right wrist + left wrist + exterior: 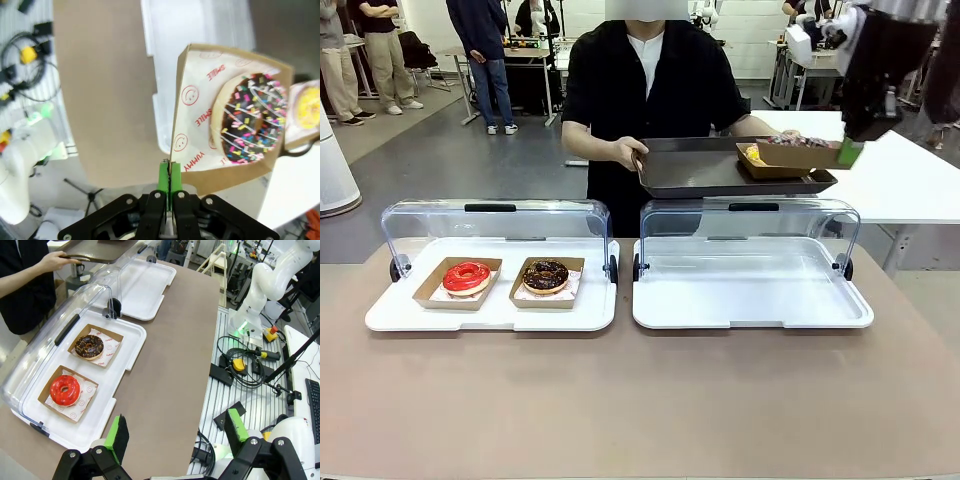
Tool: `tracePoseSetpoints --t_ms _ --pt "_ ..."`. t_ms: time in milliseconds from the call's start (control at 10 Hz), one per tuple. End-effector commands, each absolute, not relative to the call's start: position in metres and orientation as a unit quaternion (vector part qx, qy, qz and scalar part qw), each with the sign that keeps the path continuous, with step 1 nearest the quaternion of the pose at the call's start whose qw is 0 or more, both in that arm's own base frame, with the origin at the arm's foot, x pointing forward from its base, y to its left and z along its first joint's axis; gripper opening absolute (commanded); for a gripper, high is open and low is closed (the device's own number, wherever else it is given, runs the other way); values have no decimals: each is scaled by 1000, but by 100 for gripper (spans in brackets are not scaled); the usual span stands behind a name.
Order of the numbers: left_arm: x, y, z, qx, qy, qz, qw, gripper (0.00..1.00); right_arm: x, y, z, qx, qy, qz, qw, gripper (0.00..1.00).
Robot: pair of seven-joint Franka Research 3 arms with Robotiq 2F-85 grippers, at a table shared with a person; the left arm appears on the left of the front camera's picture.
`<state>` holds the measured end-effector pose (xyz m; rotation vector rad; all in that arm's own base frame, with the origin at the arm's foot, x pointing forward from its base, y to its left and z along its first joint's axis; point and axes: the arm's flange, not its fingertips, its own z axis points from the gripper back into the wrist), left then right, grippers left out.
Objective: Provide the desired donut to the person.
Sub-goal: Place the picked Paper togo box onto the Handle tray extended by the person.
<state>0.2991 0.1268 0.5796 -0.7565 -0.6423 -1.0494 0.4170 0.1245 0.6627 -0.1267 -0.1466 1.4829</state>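
My right gripper is shut on the rim of a cardboard boat holding a chocolate donut with coloured sprinkles. In the front view that gripper holds the boat over the dark tray that the person holds out in both hands. A yellow donut in its own boat lies on that tray, beside the held one. My left gripper is open above the table edge, apart from a red donut and a chocolate donut.
Two white display trays with raised clear lids stand on the brown table. The left one carries the red donut and the chocolate donut. The right one is bare. Cables and boxes lie beside the table.
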Motion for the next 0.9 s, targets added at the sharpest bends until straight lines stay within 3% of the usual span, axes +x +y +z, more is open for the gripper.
tracePoseSetpoints --t_ms 0,300,800 --pt "299 128 580 -348 -302 -484 744 100 444 168 685 -103 -91 680 720 1" --pt "299 128 580 -348 -302 -484 744 100 496 212 686 -86 -93 699 704 1" --pt "299 128 580 -348 -302 -484 744 100 584 216 606 -51 -101 723 682 1"
